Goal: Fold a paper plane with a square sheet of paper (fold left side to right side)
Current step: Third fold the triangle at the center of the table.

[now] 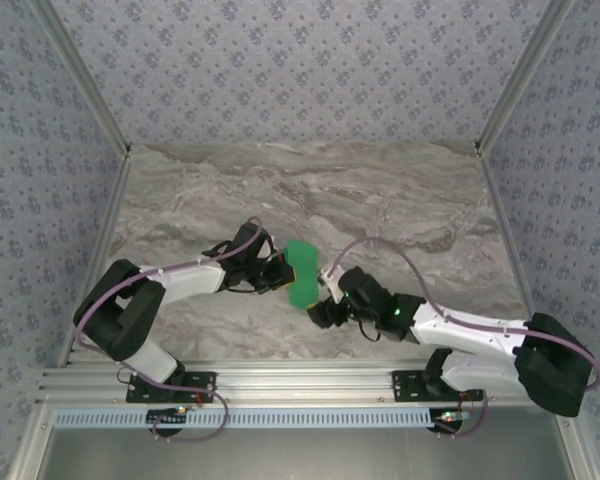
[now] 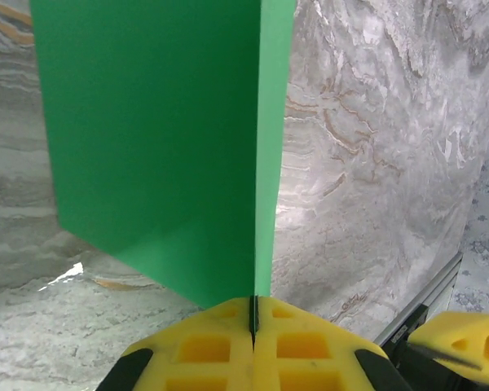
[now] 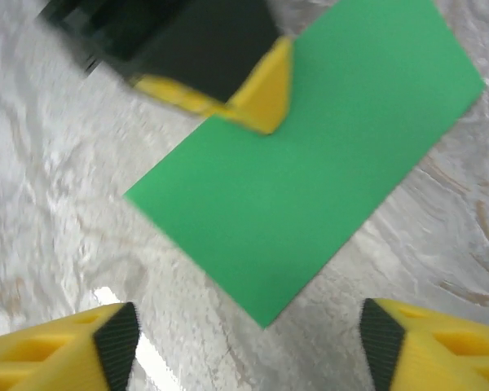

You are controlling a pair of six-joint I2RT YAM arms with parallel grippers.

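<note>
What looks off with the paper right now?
Nothing torn or crumpled. The paper is a clean rectangle, pinched in the shut left gripper. One oddity: in the left wrist view its two layers seem to splay from the pinch, so the fold may not be flat. The right gripper is open, clear of it.

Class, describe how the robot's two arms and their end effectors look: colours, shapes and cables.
The left arm and right arm have white links and black joint housings, with a lilac cable looping alongside each. The left end effector and right end effector have chunky yellow fingers with square recesses and black side pieces.
</note>
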